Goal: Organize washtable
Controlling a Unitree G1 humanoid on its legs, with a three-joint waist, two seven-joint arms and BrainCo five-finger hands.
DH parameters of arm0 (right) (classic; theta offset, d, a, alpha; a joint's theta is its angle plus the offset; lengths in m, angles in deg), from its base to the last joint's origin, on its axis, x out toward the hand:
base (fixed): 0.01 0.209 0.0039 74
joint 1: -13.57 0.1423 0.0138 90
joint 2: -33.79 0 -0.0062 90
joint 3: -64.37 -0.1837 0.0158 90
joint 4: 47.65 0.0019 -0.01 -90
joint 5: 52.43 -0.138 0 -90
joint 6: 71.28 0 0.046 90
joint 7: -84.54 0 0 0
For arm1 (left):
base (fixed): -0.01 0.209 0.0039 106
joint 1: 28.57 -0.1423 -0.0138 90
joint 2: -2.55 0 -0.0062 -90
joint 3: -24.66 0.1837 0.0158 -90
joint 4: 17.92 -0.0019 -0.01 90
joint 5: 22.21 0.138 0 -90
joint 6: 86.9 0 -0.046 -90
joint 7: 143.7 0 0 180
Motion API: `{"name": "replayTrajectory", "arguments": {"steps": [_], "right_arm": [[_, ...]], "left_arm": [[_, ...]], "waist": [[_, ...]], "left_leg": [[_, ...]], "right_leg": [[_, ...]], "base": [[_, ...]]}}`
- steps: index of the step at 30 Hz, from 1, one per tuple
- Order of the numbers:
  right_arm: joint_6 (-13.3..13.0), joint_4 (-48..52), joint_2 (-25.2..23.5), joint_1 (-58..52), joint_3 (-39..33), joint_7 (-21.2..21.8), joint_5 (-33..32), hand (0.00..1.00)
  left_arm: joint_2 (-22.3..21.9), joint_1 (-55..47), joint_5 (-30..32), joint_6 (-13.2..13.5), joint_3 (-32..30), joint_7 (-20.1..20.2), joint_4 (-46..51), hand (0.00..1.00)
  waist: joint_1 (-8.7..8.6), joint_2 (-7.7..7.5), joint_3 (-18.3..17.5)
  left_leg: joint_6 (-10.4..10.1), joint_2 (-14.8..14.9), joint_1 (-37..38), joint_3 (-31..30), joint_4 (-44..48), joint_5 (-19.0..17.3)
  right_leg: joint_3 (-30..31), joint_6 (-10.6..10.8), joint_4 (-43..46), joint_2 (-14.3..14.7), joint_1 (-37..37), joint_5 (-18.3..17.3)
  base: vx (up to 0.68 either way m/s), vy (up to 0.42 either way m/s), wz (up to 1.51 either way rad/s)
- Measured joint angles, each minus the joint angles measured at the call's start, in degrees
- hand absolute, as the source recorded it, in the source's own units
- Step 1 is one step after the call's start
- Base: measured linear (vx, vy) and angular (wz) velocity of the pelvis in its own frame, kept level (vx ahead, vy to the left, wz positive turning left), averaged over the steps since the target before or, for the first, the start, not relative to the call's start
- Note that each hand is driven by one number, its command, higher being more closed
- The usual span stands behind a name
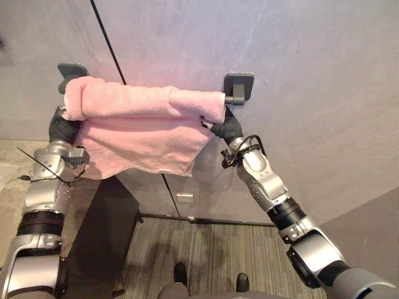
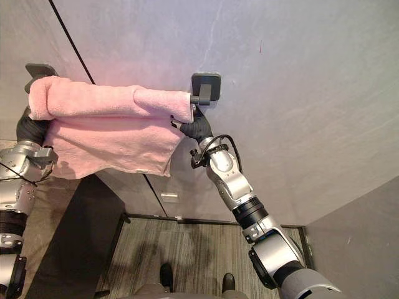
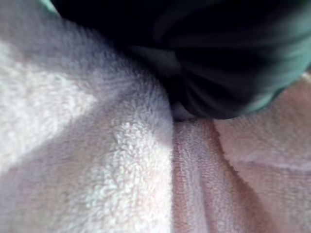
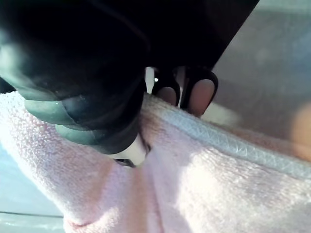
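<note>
A pink towel (image 1: pixel 143 124) hangs folded over a dark wall rail, which is held by a grey bracket at the right (image 1: pixel 239 87) and another at the left (image 1: pixel 72 70). My right hand (image 1: pixel 225 129) is at the towel's right end, just under the right bracket. In the right wrist view its dark fingertips (image 4: pixel 201 94) sit behind the towel's hem (image 4: pixel 218 184) with the thumb in front, pinching the cloth. My left hand (image 1: pixel 61 128) reaches up behind the towel's left end, where the cloth (image 3: pixel 97 170) hides its fingers.
The rail is fixed on a grey wall with a dark vertical seam (image 1: pixel 109 43). A dark panel (image 1: pixel 103 237) stands below the towel at the left. A striped floor covering (image 1: pixel 206 249) runs along the wall's foot.
</note>
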Motion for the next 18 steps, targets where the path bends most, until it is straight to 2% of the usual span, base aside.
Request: {"name": "replayTrajectory", "arguments": {"steps": [3, 6, 11, 12, 13, 18], "right_arm": [[0.07, -0.01, 0.16, -0.13, 0.00, 0.00, -0.87, 1.00], [-0.04, 0.02, 1.62, -0.71, -0.01, 0.10, -0.99, 1.00], [-0.01, 0.03, 3.49, -0.86, -0.41, 0.11, -0.91, 1.00], [0.00, 0.03, 3.60, -0.86, -0.41, 0.11, -0.92, 0.00], [0.00, 0.03, 3.68, -0.86, -0.41, 0.16, -0.92, 0.00], [-0.02, 0.08, 5.04, -0.90, -0.34, 0.50, -1.89, 0.00]], "left_arm": [[-3.26, -3.33, -0.01, -0.18, -0.06, -0.01, -0.04, 1.00], [-7.65, -11.27, -0.21, 0.73, -0.22, 0.16, 6.15, 1.00], [-9.54, -11.23, 0.13, 1.94, -0.20, 1.44, 5.44, 1.00], [-9.91, -10.74, 0.17, 2.02, -0.22, 1.43, 4.87, 1.00], [-10.12, -10.21, 0.42, 2.04, -0.21, 1.42, 4.08, 0.00], [-10.28, -9.57, 2.39, 1.56, -0.23, 1.02, -1.25, 0.00]], "waist": [[-0.53, -0.07, -0.04], [-0.88, -0.28, -0.17], [-0.76, -0.33, -0.23], [-0.83, -0.35, -0.25], [-0.90, -0.46, -0.32], [-1.31, -0.62, -0.41]], "left_leg": [[0.00, 0.00, 0.00, -0.04, -0.01, 0.00], [-0.02, 0.03, 0.05, -0.05, -0.01, -0.02], [-0.31, 0.17, 0.08, -0.14, -0.03, -0.21], [-0.31, 0.15, 0.08, -0.14, -0.03, -0.21], [-0.31, 0.13, 0.09, -0.12, -0.03, -0.21], [-0.27, 0.02, 0.18, -0.01, -0.04, -0.20]], "right_leg": [[-0.03, 0.02, 0.07, -0.01, 0.01, -0.01], [-0.05, 0.06, 0.16, -0.01, 0.00, -0.05], [-0.15, 0.29, 0.49, 0.03, -0.02, -0.59], [-0.12, 0.32, 0.53, 0.01, -0.03, -0.60], [0.00, 0.36, 0.55, -0.02, -0.05, -0.63], [0.22, 0.57, 0.51, -0.10, -0.08, -0.67]], "base": [[0.00, 0.000, 0.00], [0.00, 0.000, 0.00], [-0.03, -0.004, 0.02], [0.00, 0.000, 0.00], [0.00, 0.000, 0.00], [0.01, -0.002, -0.01]]}}
